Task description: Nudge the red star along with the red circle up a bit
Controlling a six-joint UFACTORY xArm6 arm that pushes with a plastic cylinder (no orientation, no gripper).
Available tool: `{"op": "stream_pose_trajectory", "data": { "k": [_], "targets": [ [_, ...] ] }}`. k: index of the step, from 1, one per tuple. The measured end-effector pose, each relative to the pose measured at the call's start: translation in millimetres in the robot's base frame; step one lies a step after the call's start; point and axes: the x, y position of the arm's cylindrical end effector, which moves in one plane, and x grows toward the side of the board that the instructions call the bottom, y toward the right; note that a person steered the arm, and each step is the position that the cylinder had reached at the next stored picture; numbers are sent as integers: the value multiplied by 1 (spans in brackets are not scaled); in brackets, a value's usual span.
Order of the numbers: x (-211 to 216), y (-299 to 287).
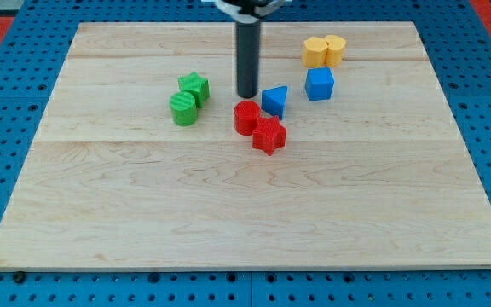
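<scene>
- Since the push has to go toward the view's top, what matters is that my tip (246, 95) sits on the wrong side: the red circle (246, 117) lies at 6 o'clock from it, just beside it, and the red star (269, 136) lies further on at about 5 o'clock.
- Red circle and red star touch each other, the star at the circle's 4 o'clock, so the pair's long axis runs from 10 to 4 o'clock, slanted against the push line.
- Both sit a little above the board's (245, 230) middle, with the blue triangle (274, 101) close at the circle's 1 o'clock.
- My rod stands upright, coming down from the view's top edge; it is bare and holds nothing, and I cannot tell whether it quite touches the circle.
- I judge I must go round the pair, likely by the left, to reach 6 o'clock of the star, then push toward 12.
- Risk as I see it: the blue triangle stands in the way of the upward path and may get carried along.
- Green blocks (189, 98) at 9 o'clock are clear of that route.
</scene>
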Motion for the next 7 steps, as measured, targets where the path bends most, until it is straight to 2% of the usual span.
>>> {"op": "stream_pose_trajectory", "data": {
  "k": [1, 2, 5, 7],
  "targets": [
    [0, -75],
    [12, -118],
    [101, -108],
    [129, -73]
  ]
}}
